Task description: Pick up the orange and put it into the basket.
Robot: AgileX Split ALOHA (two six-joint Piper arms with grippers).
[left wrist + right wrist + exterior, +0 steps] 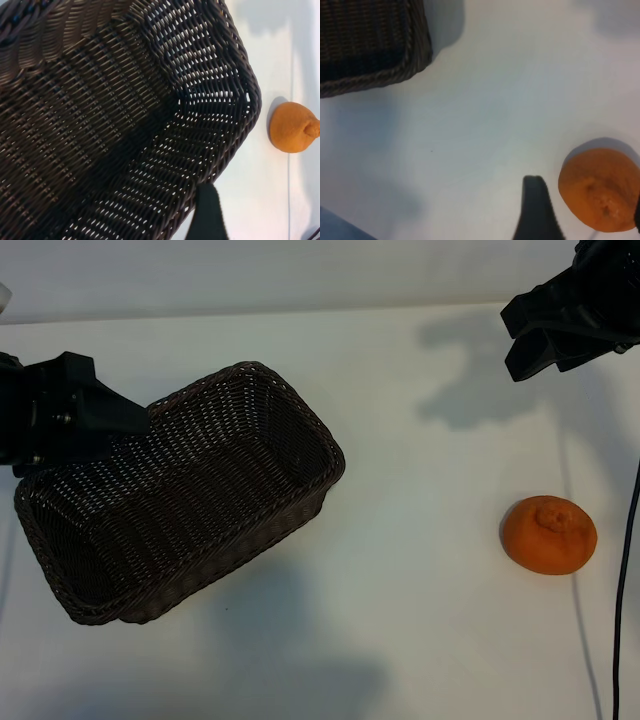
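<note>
Nearest to the camera: large rectangular dark brown woven wicker basket [180, 495], empty, lying at a slant on white table [400, 440] at the left side. Well apart from it, on the right side of table: small flattened round orange fruit [549, 534] with bumpy skin, raised stem knob pointing upward, not touched by anything.

Likely firm but a little yielding, light, round enough to roll if pushed from one side only. Skin rough, so probably not slippery. Best hold, by judgement: across the widest middle, one finger on each side, coming from above and closing gently so as not to bruise.

Right gripper [560, 335] hanging above the far right part of table, beyond the fruit, not yet lowered; in the right wrist view fruit seen between the two dark fingers [535, 210], jaws standing apart, holding nothing. Left gripper [100, 415] at the far left, over the basket rim, jaws also wide, seemingly idle, nothing clearly gripped.
</note>
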